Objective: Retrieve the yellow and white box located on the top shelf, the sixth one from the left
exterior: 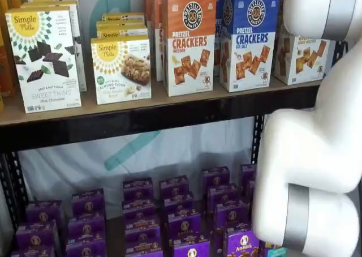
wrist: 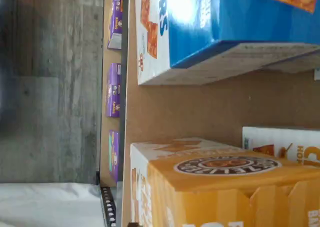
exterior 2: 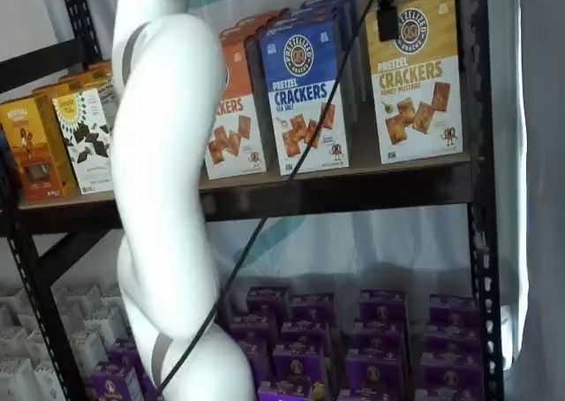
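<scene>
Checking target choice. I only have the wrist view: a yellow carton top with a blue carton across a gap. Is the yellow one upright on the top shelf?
Observer: Yes. The yellow and white box stands upright on the top shelf, next to the black upright.
Operator: What's on its other side?
Observer: The blue carton, with an orange carton beyond it.
Operator: Where's the gripper?
Observer: The gripper hangs in front of the box's top in a shelf view. No gap shows, so I cannot tell its state.
</scene>
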Available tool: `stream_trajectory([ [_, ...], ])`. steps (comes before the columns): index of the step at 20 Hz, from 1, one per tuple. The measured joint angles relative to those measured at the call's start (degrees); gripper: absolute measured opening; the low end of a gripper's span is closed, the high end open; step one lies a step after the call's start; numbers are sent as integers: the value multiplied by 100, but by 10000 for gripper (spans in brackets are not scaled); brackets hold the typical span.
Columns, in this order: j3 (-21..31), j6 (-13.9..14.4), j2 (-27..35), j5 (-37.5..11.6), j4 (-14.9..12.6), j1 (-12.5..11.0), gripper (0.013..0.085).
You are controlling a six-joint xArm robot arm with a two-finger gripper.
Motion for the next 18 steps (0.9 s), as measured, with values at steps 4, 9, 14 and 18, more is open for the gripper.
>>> stream_trajectory([
  [4, -220, 27, 133, 129, -86, 41, 850],
  [9, -344, 46, 213, 168, -178, 90, 850],
  [14, -478, 67, 304, 251, -247, 128, 850],
  [18, -525, 92, 346, 282, -344, 186, 850],
])
